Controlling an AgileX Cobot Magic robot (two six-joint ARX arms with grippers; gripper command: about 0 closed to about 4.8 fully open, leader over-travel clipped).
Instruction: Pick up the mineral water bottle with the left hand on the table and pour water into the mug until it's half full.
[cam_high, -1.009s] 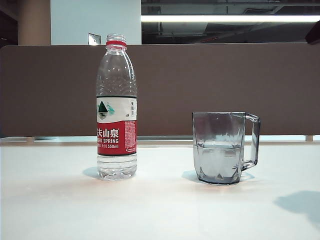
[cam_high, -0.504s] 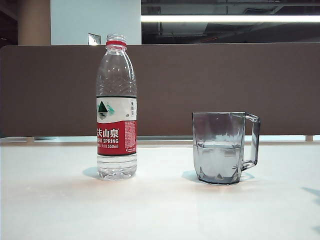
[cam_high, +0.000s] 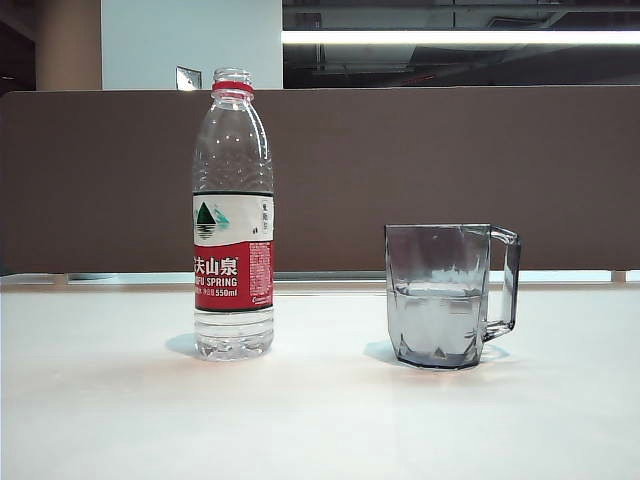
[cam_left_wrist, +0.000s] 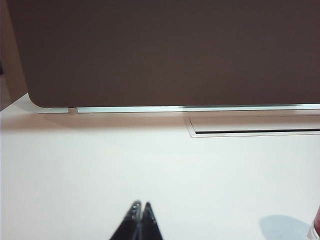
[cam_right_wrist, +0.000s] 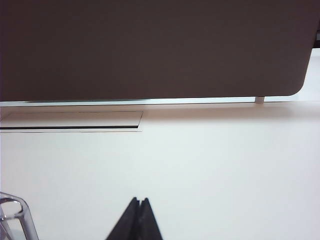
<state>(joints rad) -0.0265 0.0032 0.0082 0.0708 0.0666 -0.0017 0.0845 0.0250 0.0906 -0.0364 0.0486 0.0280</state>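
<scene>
The mineral water bottle (cam_high: 233, 220) stands upright and uncapped on the white table (cam_high: 320, 420), left of centre, with only a little water at its base. The grey glass mug (cam_high: 440, 295) stands to its right, handle to the right, water about halfway up. Neither arm shows in the exterior view. In the left wrist view my left gripper (cam_left_wrist: 141, 205) is shut and empty above bare table; a sliver of the bottle (cam_left_wrist: 316, 227) shows at the frame edge. My right gripper (cam_right_wrist: 139, 201) is shut and empty, with the mug's handle (cam_right_wrist: 17, 215) off to one side.
A brown partition (cam_high: 400, 170) runs along the table's far edge. A recessed slot (cam_left_wrist: 255, 131) lies in the tabletop near that partition and also shows as a slot (cam_right_wrist: 70, 127) in the right wrist view.
A dark arm part at the upper right edge and its shadow at the lower right of the table have left the exterior view. Bottle and mug have not moved.
</scene>
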